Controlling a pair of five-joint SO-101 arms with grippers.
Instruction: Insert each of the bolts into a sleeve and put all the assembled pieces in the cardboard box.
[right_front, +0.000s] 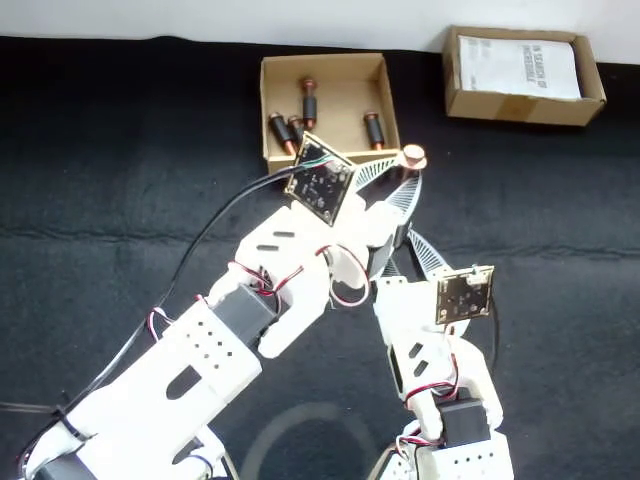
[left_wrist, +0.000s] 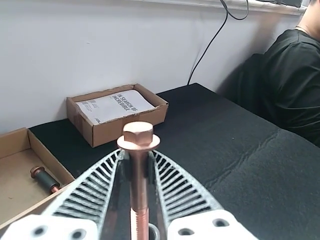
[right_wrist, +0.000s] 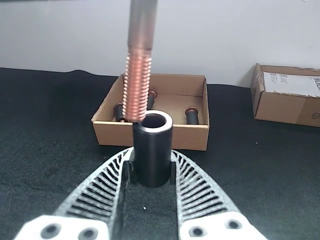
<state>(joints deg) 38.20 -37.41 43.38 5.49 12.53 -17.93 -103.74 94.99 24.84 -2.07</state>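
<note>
We are joining a pair: left gripper (left_wrist: 138, 159) pinches the long copper bolt (left_wrist: 138, 137), right gripper (right_wrist: 152, 167) pinches the short black sleeve (right_wrist: 152, 142). Next, center the tip, then push in.

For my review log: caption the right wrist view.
Right gripper holds black sleeve upright; bolt tip at its rim.

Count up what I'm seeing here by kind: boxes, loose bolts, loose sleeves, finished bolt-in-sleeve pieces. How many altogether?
Open brown cardboard boxes: 2
Copper-coloured metal bolt, held in the left fingers: 1
Black cylindrical sleeve, held in the right fingers: 1
Assembled bolt-and-sleeve pieces, inside the left-hand box: 4
Total: 8
</note>
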